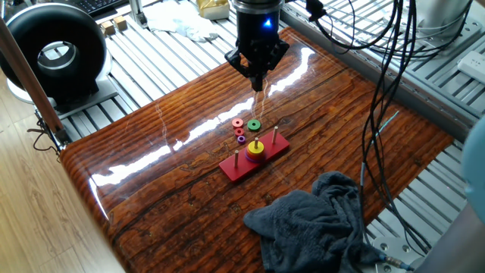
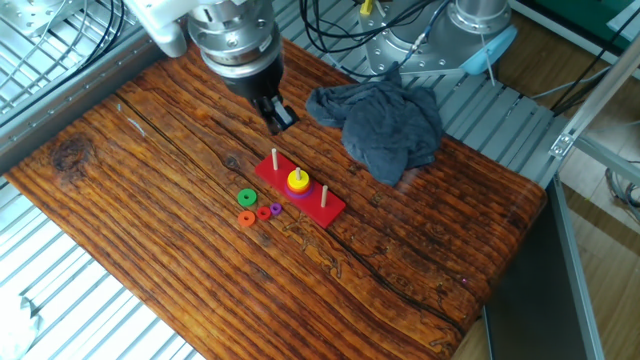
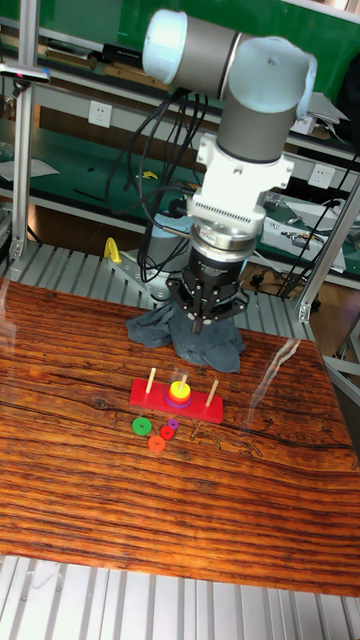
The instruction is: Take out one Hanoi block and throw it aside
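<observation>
The gripper (image 1: 258,80) hangs above the table (image 1: 151,189), fingers closed and empty, well above the Hanoi block (image 1: 256,147) on the red base's (image 1: 233,168) middle peg.

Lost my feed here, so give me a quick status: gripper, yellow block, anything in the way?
Gripper shut, empty, hovering above table beyond the red base. Yellow Hanoi block on middle peg, untouched. Nothing blocking; loose green ring lies beside base.
</observation>
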`<state>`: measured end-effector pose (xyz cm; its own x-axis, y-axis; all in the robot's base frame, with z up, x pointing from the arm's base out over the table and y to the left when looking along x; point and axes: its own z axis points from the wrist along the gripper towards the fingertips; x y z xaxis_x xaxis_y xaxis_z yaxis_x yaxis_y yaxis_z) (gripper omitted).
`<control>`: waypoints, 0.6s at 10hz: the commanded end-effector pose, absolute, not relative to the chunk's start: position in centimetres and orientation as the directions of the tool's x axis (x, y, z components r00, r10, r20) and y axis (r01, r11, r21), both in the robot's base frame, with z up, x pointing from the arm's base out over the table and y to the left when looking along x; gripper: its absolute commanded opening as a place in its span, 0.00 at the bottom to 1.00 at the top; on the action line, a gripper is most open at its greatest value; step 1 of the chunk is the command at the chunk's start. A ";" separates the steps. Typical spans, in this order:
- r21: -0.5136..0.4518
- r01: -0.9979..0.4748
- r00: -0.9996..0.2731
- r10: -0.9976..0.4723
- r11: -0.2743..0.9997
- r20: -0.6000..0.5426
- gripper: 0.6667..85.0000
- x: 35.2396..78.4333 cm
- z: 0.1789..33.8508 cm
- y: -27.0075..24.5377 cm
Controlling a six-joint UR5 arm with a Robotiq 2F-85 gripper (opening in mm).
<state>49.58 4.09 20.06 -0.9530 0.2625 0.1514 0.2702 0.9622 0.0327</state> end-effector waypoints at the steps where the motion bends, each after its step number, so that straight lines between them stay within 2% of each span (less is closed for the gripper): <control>1: 0.039 0.257 -0.966 0.255 0.966 0.051 0.00 51.2 20.0 5.0; 3: 0.053 0.233 -0.972 0.233 0.971 0.013 0.00 51.4 19.6 5.7; 6: 0.073 0.207 -0.977 0.202 0.976 0.066 0.00 49.8 19.4 6.2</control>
